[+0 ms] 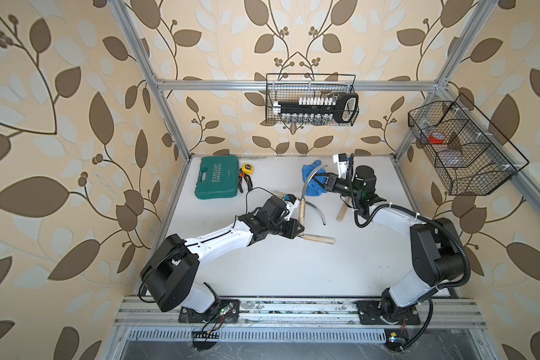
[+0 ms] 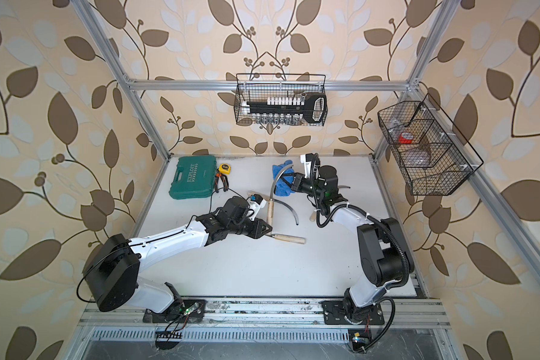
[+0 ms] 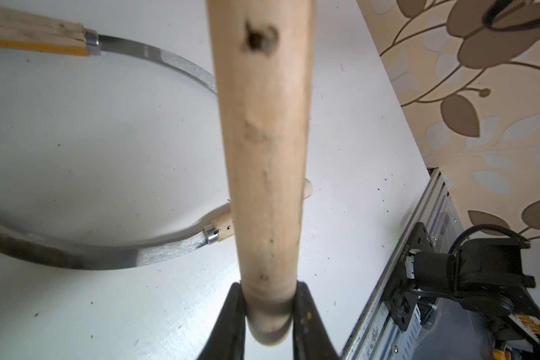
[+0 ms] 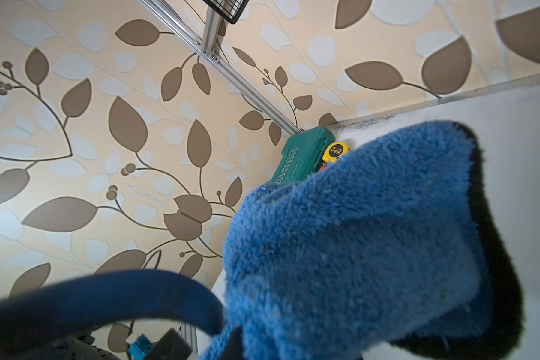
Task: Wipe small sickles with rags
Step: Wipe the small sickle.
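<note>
I hold the sickle, light and stiff I reckon, mid-table by its grippy wooden handle butt in my clenched left gripper, my right gripper pinching the soft rag at its thin, slick blade farther back.

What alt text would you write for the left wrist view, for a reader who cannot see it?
The left claw grips the butt end of a pale wooden sickle handle that fills the middle of the picture. Beyond it, two more sickles lie on the white table, curved grey blades showing.
</note>
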You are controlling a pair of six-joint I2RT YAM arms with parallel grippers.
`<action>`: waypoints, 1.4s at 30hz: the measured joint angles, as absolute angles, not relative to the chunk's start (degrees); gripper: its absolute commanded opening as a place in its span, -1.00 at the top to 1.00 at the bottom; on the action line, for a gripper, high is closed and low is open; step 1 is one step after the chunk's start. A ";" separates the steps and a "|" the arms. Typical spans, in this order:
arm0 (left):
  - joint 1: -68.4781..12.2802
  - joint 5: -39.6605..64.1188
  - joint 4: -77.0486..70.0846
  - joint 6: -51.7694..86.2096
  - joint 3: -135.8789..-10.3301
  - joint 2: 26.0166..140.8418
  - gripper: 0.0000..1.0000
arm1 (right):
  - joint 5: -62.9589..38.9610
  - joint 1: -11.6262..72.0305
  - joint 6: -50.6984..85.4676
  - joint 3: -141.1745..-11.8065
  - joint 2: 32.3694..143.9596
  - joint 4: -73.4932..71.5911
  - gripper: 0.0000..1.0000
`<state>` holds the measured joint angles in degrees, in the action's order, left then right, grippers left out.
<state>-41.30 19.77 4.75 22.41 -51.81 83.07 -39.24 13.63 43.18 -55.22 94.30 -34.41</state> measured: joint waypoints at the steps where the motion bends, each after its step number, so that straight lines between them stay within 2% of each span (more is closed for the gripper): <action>1: -41.30 19.14 5.61 21.98 -52.80 82.87 1.00 | -39.22 13.45 43.03 -55.79 94.80 -34.41 1.00; 9: -41.28 17.65 7.49 19.70 -54.11 79.07 1.00 | -39.99 13.10 41.78 -60.49 101.14 -33.34 1.00; 18: -41.25 18.37 0.95 18.28 -50.11 81.76 1.00 | -42.72 13.52 46.06 -44.23 98.41 -46.30 1.00; 23: -40.99 18.90 -2.81 16.97 -50.41 87.72 1.00 | -43.48 15.07 46.76 -46.96 99.68 -48.64 1.00; 29: -37.10 22.72 -3.55 17.04 -52.16 92.73 1.00 | -44.21 15.22 47.27 -50.50 101.75 -49.71 1.00; 33: -35.92 23.03 -6.81 18.24 -51.62 92.31 1.00 | -44.88 15.22 47.31 -51.40 102.37 -50.43 1.00; 42: -38.57 17.58 -16.49 19.62 -40.99 84.90 1.00 | -47.94 17.06 46.87 -51.44 107.04 -53.58 1.00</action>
<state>-38.57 17.58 -16.49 19.62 -40.99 84.90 -47.94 17.06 46.87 -51.44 107.04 -53.58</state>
